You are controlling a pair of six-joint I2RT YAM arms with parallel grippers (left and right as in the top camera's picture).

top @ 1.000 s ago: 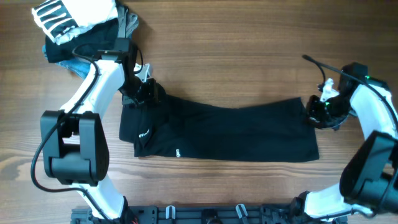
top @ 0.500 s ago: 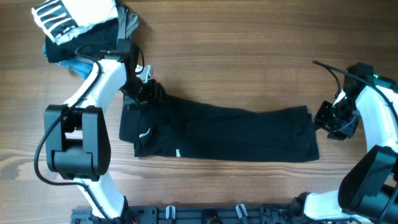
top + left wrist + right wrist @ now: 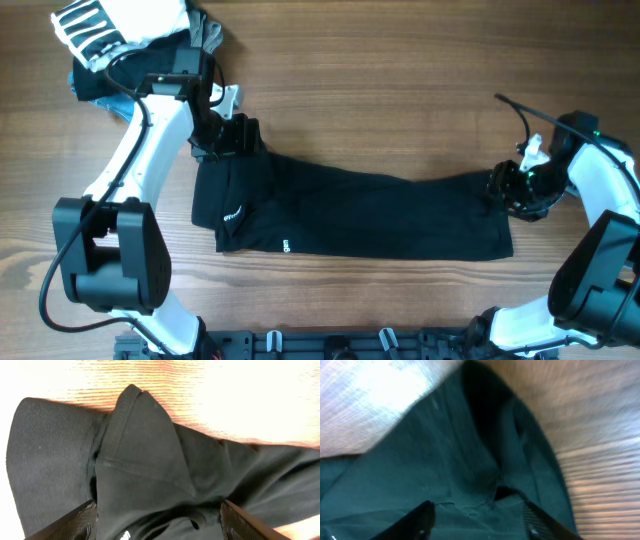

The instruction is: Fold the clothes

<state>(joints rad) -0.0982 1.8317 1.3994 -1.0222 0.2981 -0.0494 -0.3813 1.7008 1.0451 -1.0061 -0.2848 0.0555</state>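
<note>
The clothes, a black T-shirt (image 3: 370,215), lie as a long folded strip across the middle of the wooden table (image 3: 400,80). My left gripper (image 3: 235,135) hovers at the strip's upper left corner. In the left wrist view this gripper (image 3: 160,522) stands open, its fingers (image 3: 82,520) wide apart over bunched black fabric (image 3: 140,450) and a hem fold. My right gripper (image 3: 505,188) sits at the strip's right end. In the right wrist view it (image 3: 477,522) is still open but closing, with loose fabric (image 3: 470,460) lying under and between its fingers (image 3: 417,520).
A pile of other garments sits at the back left: a white black-striped one (image 3: 100,25), a grey one (image 3: 205,35) and a blue one (image 3: 100,90). A black cable (image 3: 515,105) arches over the right arm. A black rack (image 3: 330,345) runs along the front edge.
Both grippers opened, and the right one is now closing on the shirt. The left one lifted slightly away from the corner. The right one swung off to the right, then came back to the shirt's right edge.
</note>
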